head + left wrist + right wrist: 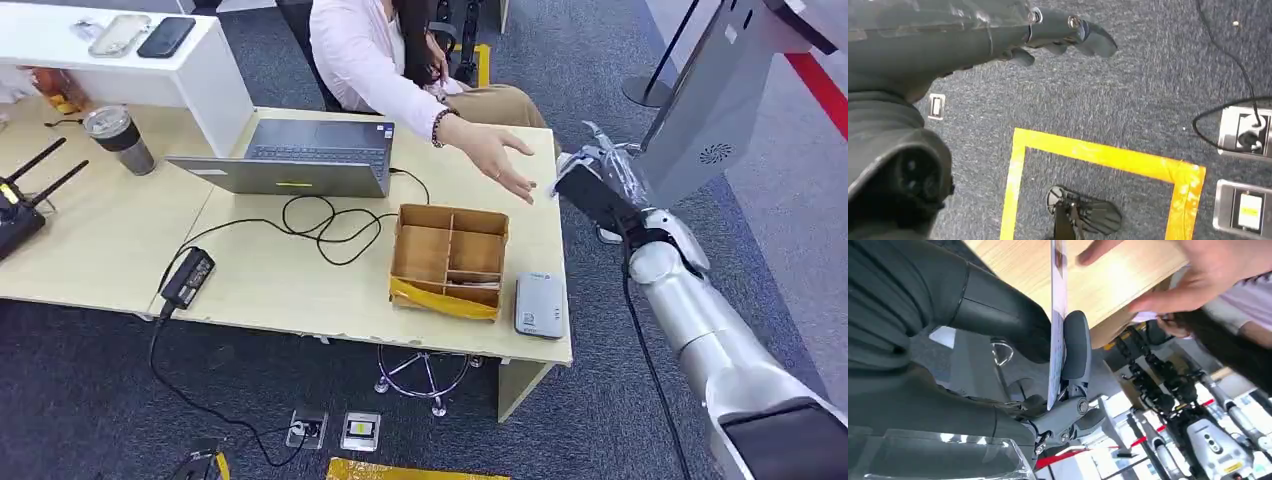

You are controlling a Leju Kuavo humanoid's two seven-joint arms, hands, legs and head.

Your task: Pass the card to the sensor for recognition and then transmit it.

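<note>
My right hand hovers just past the table's right edge and pinches a thin white card, seen edge-on between the thumb and a finger. A person in a white sleeve reaches an open hand toward it; that hand is close to the card's tip but apart from it. The grey card sensor lies flat on the table's front right corner, next to a cardboard divider box. My left hand hangs over the carpet with its fingers extended and nothing in them.
A laptop, a looped black cable and a power brick occupy the middle of the table. A cup and a router stand at the left. A grey kiosk panel rises right behind my right hand.
</note>
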